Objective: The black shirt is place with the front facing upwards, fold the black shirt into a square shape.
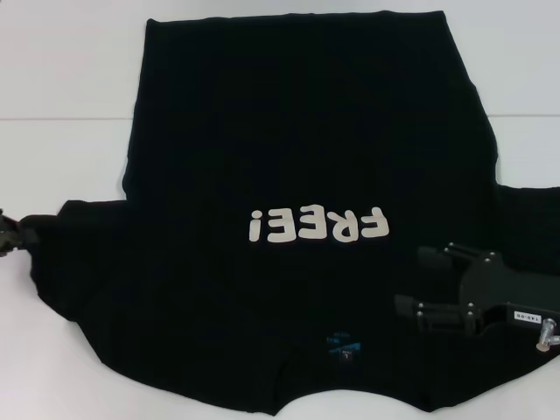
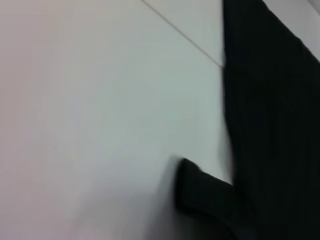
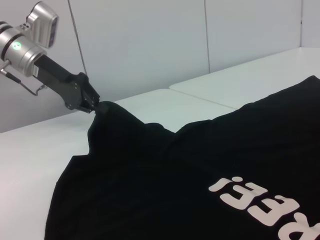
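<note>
Shirt [image 1: 297, 157] lies flat, front up, mid-worktop [image 1: 70, 105], collar at 6 o'clock. Left gripper [image 3: 90, 102] has its fingers clamped on the sleeve tip at 9 o'clock. Right gripper [image 1: 420, 284] hovers at 4 o'clock, fingers apart. Risks: thin pinch slips; one-sided pull skews the fold.

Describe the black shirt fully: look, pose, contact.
The large plain black cloth short-sleeved shirt lies front up on the white table, mostly flat, hem far, collar near the robot. White "FREE!" letters cross the chest; a small blue neck label sits below. The left claw pinches its left sleeve tip, lifting it. The right claw is over the right shoulder.
</note>
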Available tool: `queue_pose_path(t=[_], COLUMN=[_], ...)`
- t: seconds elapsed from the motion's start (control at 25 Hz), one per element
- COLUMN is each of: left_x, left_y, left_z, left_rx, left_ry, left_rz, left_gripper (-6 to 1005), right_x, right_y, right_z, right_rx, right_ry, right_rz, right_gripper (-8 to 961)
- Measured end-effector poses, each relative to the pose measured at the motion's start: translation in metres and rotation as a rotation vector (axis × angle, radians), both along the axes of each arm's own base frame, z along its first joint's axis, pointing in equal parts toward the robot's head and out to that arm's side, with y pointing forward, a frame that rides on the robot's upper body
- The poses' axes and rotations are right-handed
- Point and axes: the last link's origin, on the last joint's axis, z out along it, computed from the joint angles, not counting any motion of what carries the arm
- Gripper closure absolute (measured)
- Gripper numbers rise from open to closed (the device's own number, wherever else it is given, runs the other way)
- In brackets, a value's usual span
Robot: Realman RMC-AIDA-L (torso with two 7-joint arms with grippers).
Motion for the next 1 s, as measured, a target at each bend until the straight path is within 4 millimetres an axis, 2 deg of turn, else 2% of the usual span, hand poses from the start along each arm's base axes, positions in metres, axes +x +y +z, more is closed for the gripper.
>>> queue_pose_path(t=[0.48,0.52,0.6,0.8,1.0], left_x=[0.054,0.061,0.064,0.078,0.08], left_y=[0.022,0.025,0.026,0.027,0.024], left_z=[-0.019,-0.027,-0.031,-0.06,-0.084], left_rx=[-0.076,-0.088,-0.096,-0.125,-0.129], left_ry=[-0.154,-0.167,-0.171,-0.197,-0.197], left_rz=[-0.121,-0.134,-0.14,-0.16,-0.158], left_gripper=[960,960,959,957,956], right_x=[-0.002,-0.002,-0.002,-0.001,-0.001], right_y=[-0.003,-0.003,-0.004,-0.004,-0.005], right_z=[-0.001,-0.001,-0.001,-0.001,-0.003], right_rx=[-0.015,-0.017,-0.018,-0.019,-0.024], right_ry=[0.009,0.01,0.013,0.016,0.019], right_rz=[0.01,0.011,0.011,0.008,0.005], right_gripper=[30,30,30,31,31])
